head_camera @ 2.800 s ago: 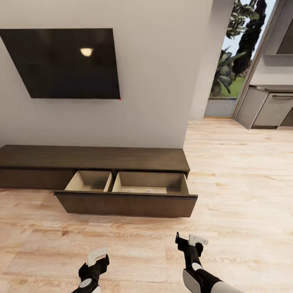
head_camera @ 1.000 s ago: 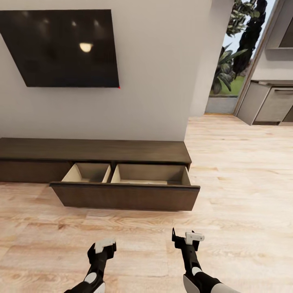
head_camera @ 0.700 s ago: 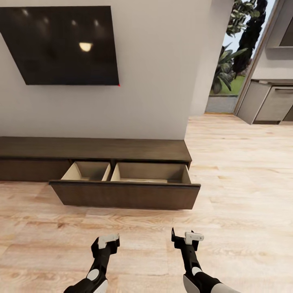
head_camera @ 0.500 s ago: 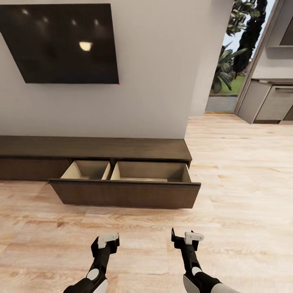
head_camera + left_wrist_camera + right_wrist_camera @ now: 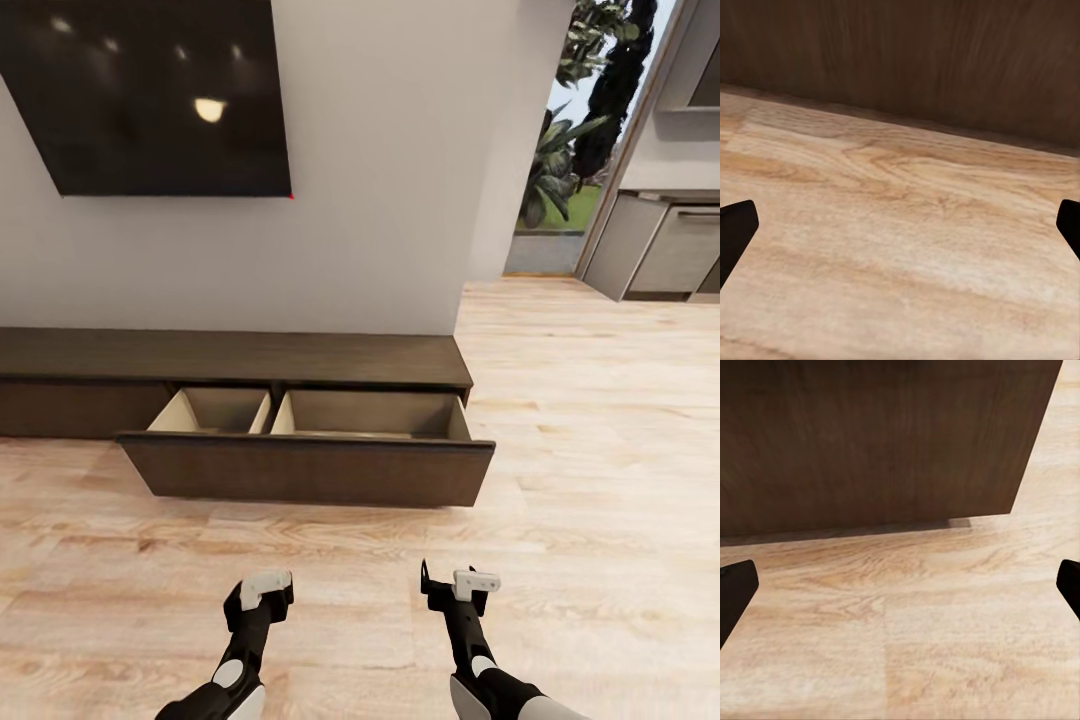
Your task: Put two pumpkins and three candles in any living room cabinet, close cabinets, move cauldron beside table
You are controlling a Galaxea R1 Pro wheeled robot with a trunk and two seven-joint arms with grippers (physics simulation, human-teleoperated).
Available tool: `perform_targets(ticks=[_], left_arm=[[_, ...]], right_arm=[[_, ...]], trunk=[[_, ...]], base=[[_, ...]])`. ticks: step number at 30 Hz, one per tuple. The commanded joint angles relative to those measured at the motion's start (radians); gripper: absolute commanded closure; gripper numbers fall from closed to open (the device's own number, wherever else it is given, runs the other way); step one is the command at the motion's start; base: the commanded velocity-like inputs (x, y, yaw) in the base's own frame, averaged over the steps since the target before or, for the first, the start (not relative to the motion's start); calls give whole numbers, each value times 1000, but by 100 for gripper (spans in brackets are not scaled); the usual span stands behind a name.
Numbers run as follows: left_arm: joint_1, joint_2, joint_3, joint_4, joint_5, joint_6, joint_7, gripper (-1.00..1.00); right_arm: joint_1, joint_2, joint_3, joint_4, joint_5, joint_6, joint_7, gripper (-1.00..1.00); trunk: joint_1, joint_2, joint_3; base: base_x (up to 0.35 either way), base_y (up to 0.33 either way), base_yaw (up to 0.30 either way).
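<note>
The cabinet (image 5: 300,360) sits low against the white wall, under the TV (image 5: 150,95). Its wide drawer (image 5: 310,470) is pulled out, pale wood compartments visible inside, nothing seen in them. Left gripper (image 5: 258,592) and right gripper (image 5: 462,585) hang over the wood floor (image 5: 600,450) in front of the drawer, apart from it. Both have jaws spread wide and hold nothing; fingertips (image 5: 735,232) sit at the wrist views' edges. Kitchen cupboards (image 5: 660,250) are right of the cabinet, well apart.

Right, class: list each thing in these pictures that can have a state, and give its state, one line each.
cabinet: not closed, one drawer out.
drawer: pulled open; the visible part of its interior looks empty.
television: screen dark.
left gripper: open, empty.
right gripper: open, empty.
</note>
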Motion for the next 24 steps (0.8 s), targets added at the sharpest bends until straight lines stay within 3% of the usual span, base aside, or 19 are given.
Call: perform_targets(ticks=[1, 24], left_arm=[[-1, 1, -9, -1, 7, -4, 8, -100], [-1, 2, -7, -1, 7, -3, 7, -100]], right_arm=[[-1, 0, 9, 0, -1, -1, -9, -100], [-1, 0, 9, 0, -1, -1, -9, -100]], trunk=[[4, -8, -4], [92, -169, -76]], base=[[0, 0, 0], [0, 0, 0]])
